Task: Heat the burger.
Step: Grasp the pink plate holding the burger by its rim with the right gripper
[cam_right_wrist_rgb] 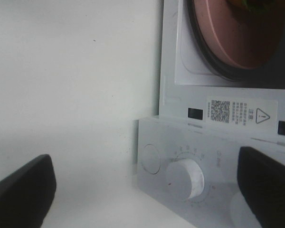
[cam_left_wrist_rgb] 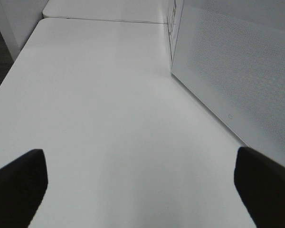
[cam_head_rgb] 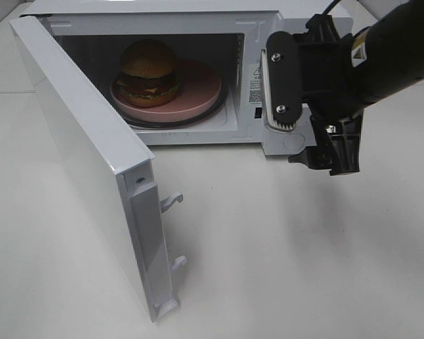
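Observation:
The burger (cam_head_rgb: 150,70), with a golden-brown bun and dark patty, sits on a round pink plate (cam_head_rgb: 198,92) inside the open white microwave (cam_head_rgb: 258,28). My right gripper (cam_head_rgb: 309,116) hangs in front of the microwave's control panel, turned on its side, open and holding nothing. The right wrist view shows the right gripper (cam_right_wrist_rgb: 145,187) with its dark fingers (cam_right_wrist_rgb: 23,190) wide apart, facing the white dial (cam_right_wrist_rgb: 183,178) and the plate's edge (cam_right_wrist_rgb: 237,42). My left gripper (cam_left_wrist_rgb: 141,190) is open over bare table and does not show in the exterior high view.
The microwave door (cam_head_rgb: 85,162) stands swung out to the left, its latch hooks (cam_head_rgb: 171,201) pointing right. Its perforated outer face (cam_left_wrist_rgb: 237,71) stands close to the left gripper. White tabletop (cam_head_rgb: 283,254) spreads in front of the microwave.

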Tool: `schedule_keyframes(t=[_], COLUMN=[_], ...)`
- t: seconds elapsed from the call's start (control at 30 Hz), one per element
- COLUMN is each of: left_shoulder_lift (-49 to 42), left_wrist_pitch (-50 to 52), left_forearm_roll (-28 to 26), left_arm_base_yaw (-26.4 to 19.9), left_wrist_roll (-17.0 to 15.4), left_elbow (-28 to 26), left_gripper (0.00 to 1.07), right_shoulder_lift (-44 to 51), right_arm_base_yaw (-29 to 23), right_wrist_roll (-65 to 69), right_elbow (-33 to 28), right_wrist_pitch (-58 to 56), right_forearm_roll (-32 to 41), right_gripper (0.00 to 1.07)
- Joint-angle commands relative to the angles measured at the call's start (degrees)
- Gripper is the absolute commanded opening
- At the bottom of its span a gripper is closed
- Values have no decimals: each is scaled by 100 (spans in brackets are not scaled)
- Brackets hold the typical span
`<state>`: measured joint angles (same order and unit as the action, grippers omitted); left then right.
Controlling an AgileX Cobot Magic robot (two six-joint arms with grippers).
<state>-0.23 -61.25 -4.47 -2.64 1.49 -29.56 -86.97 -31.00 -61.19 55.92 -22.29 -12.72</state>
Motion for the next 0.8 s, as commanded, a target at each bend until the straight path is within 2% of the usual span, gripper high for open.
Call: schedule_keyframes(t=[0.03,0.1,0.4,0.47,0.57,0.8], left_shoulder_lift=[-74,-74,-74,-74,-74,-74], left_wrist_pitch=[0,0,0,0,0,0], left_forearm_roll=[-6,-6,-6,-6,-6,-6], left_arm_base_yaw=[11,11,11,11,11,11], left_wrist_roll=[-11,-11,-11,-11,-11,-11], left_elbow=[6,6,6,6,6,6], left_gripper=[100,100,100,100,100,100], right_shoulder_lift=[-115,-539,-1197,-1507,-1599,-2332], right_arm_base_yaw=[-52,-178,-384,-516,-539,-567], right_wrist_roll=[206,218,309,561,619,751], right_elbow=[132,458,1003,1341,1427,2045], right_wrist_pitch=[34,34,29,34,40,92], right_forearm_roll=[-160,-172,-350,-596,-630,-745], right_gripper=[96,95,94,93,93,92])
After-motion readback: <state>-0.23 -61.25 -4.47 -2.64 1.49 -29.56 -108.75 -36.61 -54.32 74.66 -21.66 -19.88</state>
